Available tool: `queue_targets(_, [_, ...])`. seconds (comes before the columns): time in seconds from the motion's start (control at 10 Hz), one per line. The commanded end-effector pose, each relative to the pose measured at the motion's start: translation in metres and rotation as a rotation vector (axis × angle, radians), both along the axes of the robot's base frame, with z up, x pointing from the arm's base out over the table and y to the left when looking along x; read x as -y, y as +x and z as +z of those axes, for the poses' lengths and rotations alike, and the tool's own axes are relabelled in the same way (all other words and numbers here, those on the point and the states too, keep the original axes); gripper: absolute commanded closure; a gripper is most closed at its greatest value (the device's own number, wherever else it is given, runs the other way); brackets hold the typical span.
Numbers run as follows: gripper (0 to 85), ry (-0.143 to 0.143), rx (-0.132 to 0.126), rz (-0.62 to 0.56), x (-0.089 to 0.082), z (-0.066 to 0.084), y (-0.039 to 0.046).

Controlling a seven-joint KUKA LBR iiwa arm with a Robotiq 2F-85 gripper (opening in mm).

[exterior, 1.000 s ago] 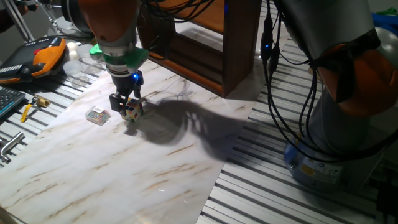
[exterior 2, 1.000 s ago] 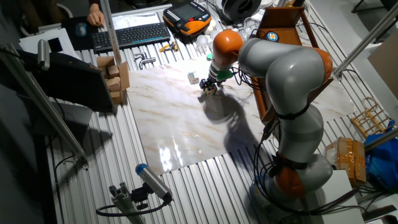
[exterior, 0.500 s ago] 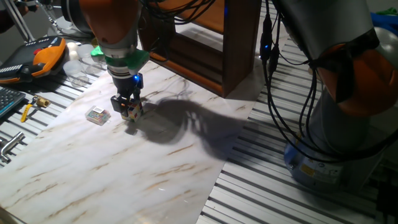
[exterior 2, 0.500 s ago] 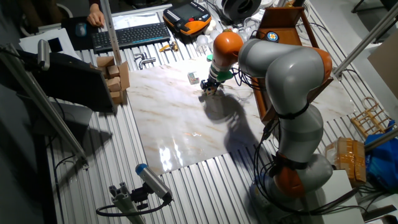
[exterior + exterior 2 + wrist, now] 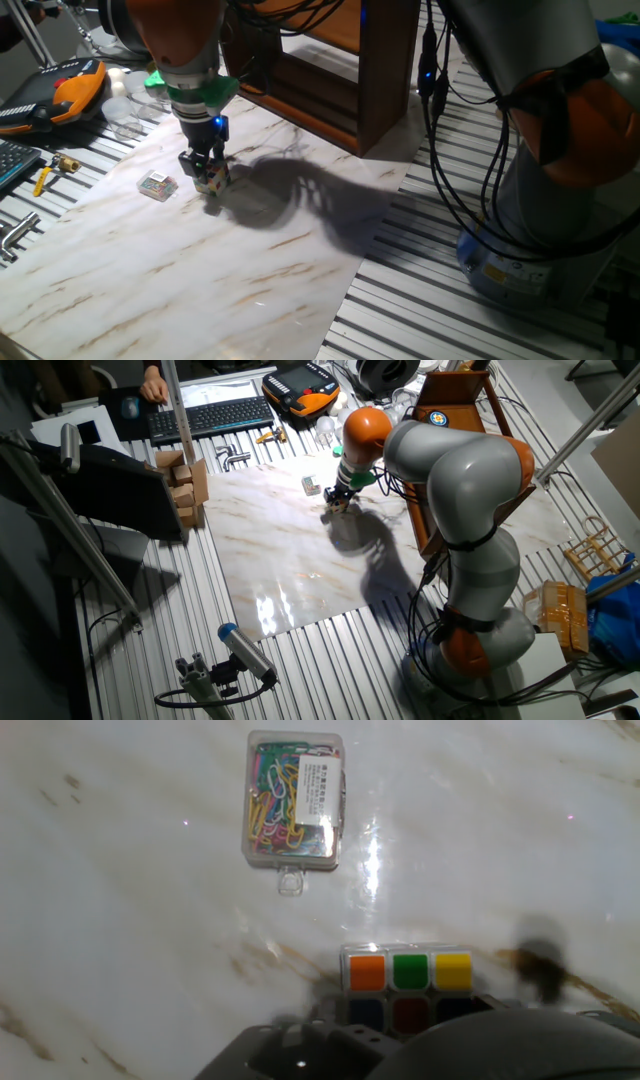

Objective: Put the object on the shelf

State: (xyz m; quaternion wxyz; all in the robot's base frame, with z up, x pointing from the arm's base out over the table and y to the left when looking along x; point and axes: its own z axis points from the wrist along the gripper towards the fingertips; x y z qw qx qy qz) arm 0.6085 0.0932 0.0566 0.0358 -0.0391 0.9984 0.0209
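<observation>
Gripper point(image 5: 209, 178) is down at the marble board point(image 5: 200, 270) with its fingers closed around the puzzle cube point(image 5: 211, 179); the hand view shows the cube point(image 5: 408, 982) right at the fingers, orange, green and yellow squares along its upper row, though I can't tell if it's touching the board or just off it. Clear box of coloured paper clips point(image 5: 293, 799) lies flat on the board just beside the cube, not touching. Dark wooden shelf point(image 5: 340, 80) stands at the board's far edge, well apart from the cube.
</observation>
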Motion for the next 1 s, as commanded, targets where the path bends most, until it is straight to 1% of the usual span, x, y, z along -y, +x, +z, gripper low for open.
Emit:
queue_targets(0.0, [34.0,0.000,0.000,0.002,0.000,0.000,-0.0002])
queue_targets(0.1, [51.0,0.000,0.000,0.005,0.000,0.000,-0.0002])
queue_targets(0.2, [51.0,0.001,-0.002,0.007,0.000,0.001,-0.0003])
queue_targets(0.3, [85.0,0.010,-0.008,0.012,0.000,0.002,-0.0004])
queue_targets(0.4, [85.0,0.011,-0.009,0.013,0.000,0.004,-0.0009])
queue_targets(0.5, [85.0,0.020,-0.010,0.003,0.000,0.007,-0.0017])
queue_targets(0.6, [85.0,0.020,-0.010,-0.005,0.000,0.013,-0.0032])
queue_targets(0.7, [85.0,0.009,-0.004,-0.013,0.000,0.022,-0.0060])
queue_targets(0.8, [85.0,-0.003,-0.004,-0.018,0.000,0.033,-0.0081])
queue_targets(0.9, [85.0,-0.004,-0.011,-0.026,0.002,0.043,-0.0100])
